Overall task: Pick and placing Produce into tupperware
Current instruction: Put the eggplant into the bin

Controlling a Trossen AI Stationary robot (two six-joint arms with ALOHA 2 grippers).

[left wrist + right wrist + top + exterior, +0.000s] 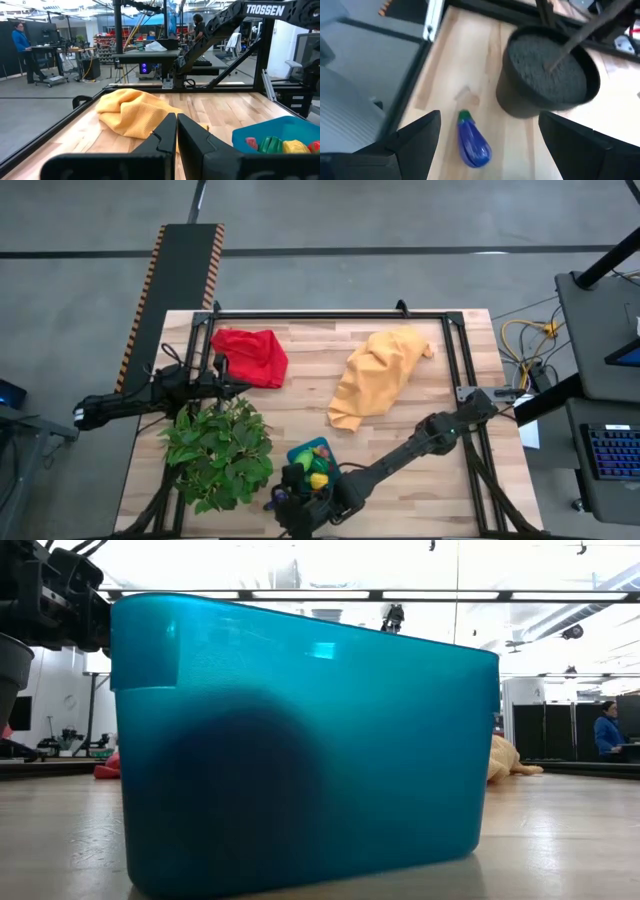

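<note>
My right claw (487,142) hangs wide open and empty over the table's near edge, with a purple toy eggplant (472,142) lying on the wood between its fingers, beside the dark plant pot (547,80). Just beside it sits the teal container (312,457), already holding green, yellow and red toy produce (282,145). My left claw (176,131) is closed on nothing, waiting near the red cloth (251,356), facing the yellow cloth (131,111).

Robotics lab: Trossen frame (265,10), workbenches (145,55), concrete floor (80,280).
</note>
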